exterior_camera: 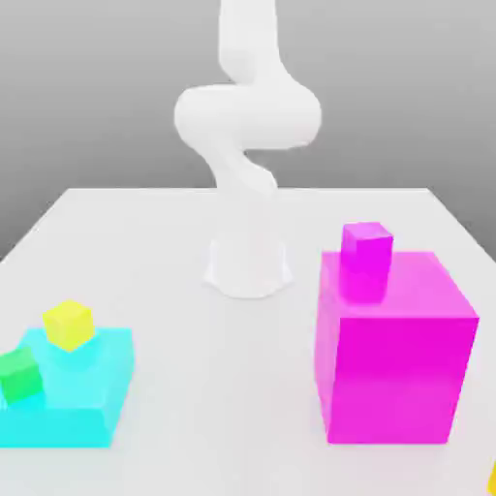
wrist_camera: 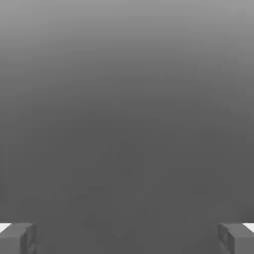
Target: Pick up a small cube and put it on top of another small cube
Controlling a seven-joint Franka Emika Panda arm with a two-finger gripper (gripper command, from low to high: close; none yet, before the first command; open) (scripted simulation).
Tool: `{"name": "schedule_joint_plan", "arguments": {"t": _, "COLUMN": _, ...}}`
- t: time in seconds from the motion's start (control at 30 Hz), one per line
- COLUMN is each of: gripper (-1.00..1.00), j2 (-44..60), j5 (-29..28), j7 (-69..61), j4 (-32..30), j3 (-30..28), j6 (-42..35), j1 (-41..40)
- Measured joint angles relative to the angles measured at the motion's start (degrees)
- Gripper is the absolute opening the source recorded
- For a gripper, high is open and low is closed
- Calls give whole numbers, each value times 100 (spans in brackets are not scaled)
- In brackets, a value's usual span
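In the exterior view, a small bright green cube rests on the near left corner of a low cyan block at the exterior view's left. A sliver of orange-amber at the lower right edge looks like the small orange cube, mostly cut off. In the hand view my gripper is open: its two grey fingertips stand far apart with nothing between them, facing plain grey background. The white arm rises from its base at the table's middle and leaves the view upward.
A lemon-yellow small cube sits on the cyan block behind the green one. A big magenta block stands at the exterior view's right with a small magenta cube on top. The arm's base stands mid-table.
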Motion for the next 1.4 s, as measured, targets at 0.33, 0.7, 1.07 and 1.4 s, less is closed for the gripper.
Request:
{"name": "schedule_joint_plan", "arguments": {"t": 0.33, "gripper": 0, "j2": 2171, "j5": 1644, "j7": -998, "j4": 300, "j3": -731, "j6": -674, "j1": 929}}
{"name": "schedule_joint_plan", "arguments": {"t": 0.7, "gripper": 0, "j2": 4342, "j5": 2767, "j7": -1608, "j4": 573, "j3": -718, "j6": -1182, "j1": 1352}}
{"name": "schedule_joint_plan", "arguments": {"t": 1.07, "gripper": 0, "j2": 5919, "j5": 2993, "j7": -1679, "j4": 728, "j3": -490, "j6": -991, "j1": 1546}}
{"name": "schedule_joint_plan", "arguments": {"t": 1.4, "gripper": 0, "j2": 6691, "j5": 2619, "j7": -1564, "j4": 814, "j3": -424, "j6": -283, "j1": 1907}}
